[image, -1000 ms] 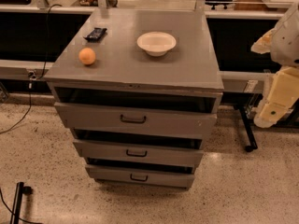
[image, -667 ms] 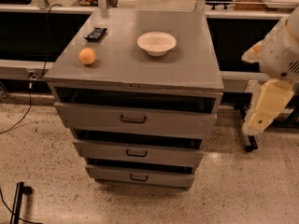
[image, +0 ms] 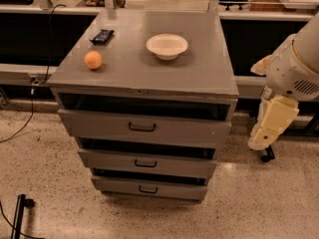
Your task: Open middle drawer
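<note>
The grey metal cabinet has three drawers stacked in its front. The middle drawer has a plain front of medium height with a small black bar handle at its centre. A dark gap shows above its front. My gripper, a cream-coloured end of the white arm, hangs to the right of the cabinet at a height above the cabinet top. It is apart from the cabinet and touches no handle.
The top drawer has the tallest front and the bottom drawer the slimmest. On the cabinet top lie an orange, a white bowl and a dark packet. A black stand sits on the speckled floor at lower left.
My arm and gripper have moved to the left, closer to the cabinet's right side. The drawers and the things on top have not moved.
</note>
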Controlling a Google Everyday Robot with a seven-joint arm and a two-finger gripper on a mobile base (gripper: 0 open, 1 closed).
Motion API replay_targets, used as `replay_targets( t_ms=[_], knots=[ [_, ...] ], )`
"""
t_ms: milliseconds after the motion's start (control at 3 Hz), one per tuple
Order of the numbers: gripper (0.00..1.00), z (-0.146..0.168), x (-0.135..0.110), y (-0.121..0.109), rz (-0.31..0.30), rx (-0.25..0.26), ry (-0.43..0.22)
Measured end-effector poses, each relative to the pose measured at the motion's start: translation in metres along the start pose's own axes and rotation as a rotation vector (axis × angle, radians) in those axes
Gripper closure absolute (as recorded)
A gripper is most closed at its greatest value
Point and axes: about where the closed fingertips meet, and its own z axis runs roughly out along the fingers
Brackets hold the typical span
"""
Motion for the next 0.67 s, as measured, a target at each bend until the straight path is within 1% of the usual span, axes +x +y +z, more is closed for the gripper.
replay_targets(
  t_ms=[333, 667],
  knots=[
    [0.00, 0.033, -0.008, 0.008, 0.001, -0.055, -0.058],
    [0.00, 0.104, -0.025, 0.036, -0.020, -0.131, -0.181]
  ],
)
